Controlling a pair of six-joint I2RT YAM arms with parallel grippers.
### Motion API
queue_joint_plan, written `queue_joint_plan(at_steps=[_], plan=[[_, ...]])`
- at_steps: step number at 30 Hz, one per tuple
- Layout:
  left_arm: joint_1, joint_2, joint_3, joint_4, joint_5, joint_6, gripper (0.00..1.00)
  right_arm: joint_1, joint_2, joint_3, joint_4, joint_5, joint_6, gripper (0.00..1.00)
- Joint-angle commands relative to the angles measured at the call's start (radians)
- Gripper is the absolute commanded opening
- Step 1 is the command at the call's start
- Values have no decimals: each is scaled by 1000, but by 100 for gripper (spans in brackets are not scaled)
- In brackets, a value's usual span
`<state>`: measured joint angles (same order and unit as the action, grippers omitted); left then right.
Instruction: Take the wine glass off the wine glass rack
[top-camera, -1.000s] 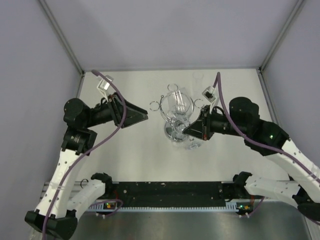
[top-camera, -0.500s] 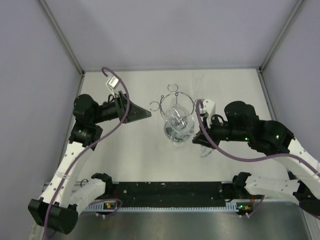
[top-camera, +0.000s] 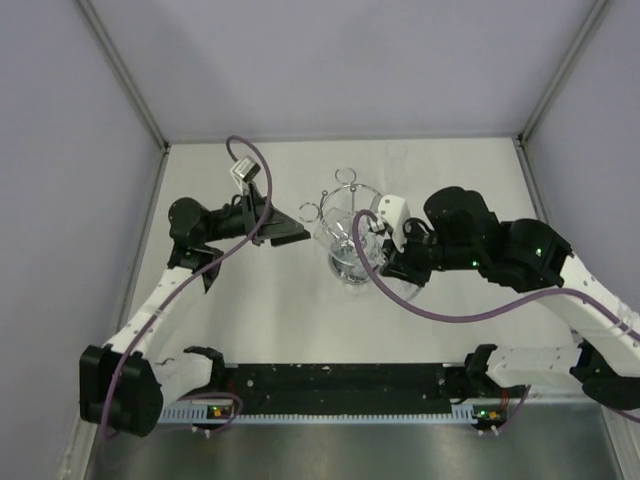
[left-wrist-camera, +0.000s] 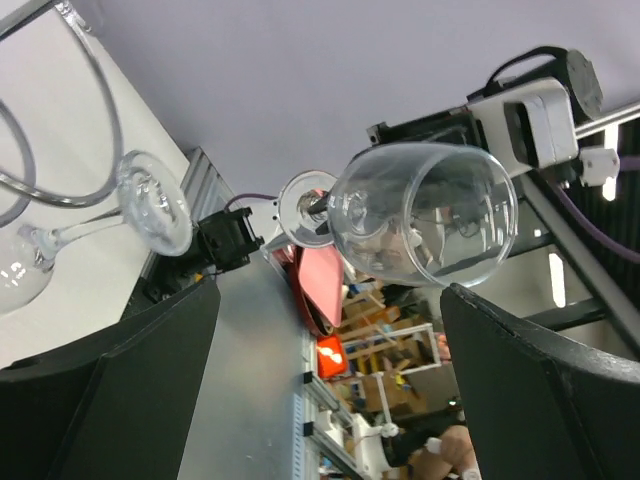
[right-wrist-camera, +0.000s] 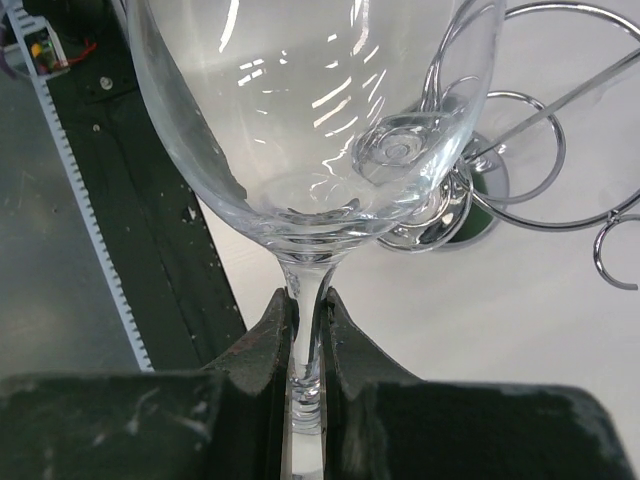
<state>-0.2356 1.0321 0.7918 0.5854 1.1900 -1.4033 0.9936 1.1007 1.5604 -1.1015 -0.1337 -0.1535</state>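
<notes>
Right hand (right-wrist-camera: 305, 325) pinching wine glass (right-wrist-camera: 300, 120); second glass (left-wrist-camera: 152, 205), one rack (right-wrist-camera: 475, 215); left hand (left-wrist-camera: 325, 310) spread.

Even bright light, faint soft shadows, white streak glints on glass (right-wrist-camera: 300, 120), mirror glare on rack base (right-wrist-camera: 452, 218), left wrist background blurred

Left claw (top-camera: 297, 233), wine glass rack (top-camera: 347, 267), right claw (top-camera: 381, 262)

Left gripper (top-camera: 298, 232) opened, neared rack (top-camera: 348, 270); right gripper (right-wrist-camera: 305, 315) swung wine glass (right-wrist-camera: 310, 120).
</notes>
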Motion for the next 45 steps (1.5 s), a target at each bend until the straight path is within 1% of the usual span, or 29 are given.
queue_joint_plan(at_steps=[1,2,3,5,6,7,8,9,12,15,21,23,26,29,31,36,42,45], plan=[[12,80,-69,550,89,-333,98,42,-1,59,-8,52,-61,0],[12,75,-71,506,86,-303,98,45,-2,58,-6,48,-66,0],[12,65,-63,432,82,-236,98,51,-2,58,-8,45,-69,0],[12,27,-27,203,71,-64,98,56,2,59,-14,55,-75,0],[12,7,1,18,62,40,98,60,11,61,-21,63,-78,0],[12,-15,36,-134,45,131,98,66,19,64,-27,74,-83,0],[12,-32,75,-247,22,218,98,73,30,66,-29,89,-86,0],[10,-49,96,-328,4,274,98,77,40,69,-31,100,-89,0],[10,-76,129,-392,-15,309,98,96,83,95,-32,124,-95,0],[10,-72,161,-540,-33,406,97,109,125,130,-31,129,-103,0],[10,-79,126,-581,-35,451,95,134,172,162,-31,170,-112,0],[12,-79,126,-619,-33,464,93,148,185,171,-32,184,-113,0],[12,-79,126,-639,-36,478,85,163,203,184,-31,203,-116,0],[10,-73,126,-673,-40,506,73,172,215,197,-28,213,-118,0],[12,-72,121,-676,-35,509,70,180,217,201,-27,221,-119,0],[15,-75,121,-681,-30,520,69,189,182,161,-26,238,-110,0],[18,-72,116,-639,-27,480,69,192,139,122,-23,249,-92,0],[18,-73,115,-631,-29,471,71,198,120,109,-23,253,-87,0]])
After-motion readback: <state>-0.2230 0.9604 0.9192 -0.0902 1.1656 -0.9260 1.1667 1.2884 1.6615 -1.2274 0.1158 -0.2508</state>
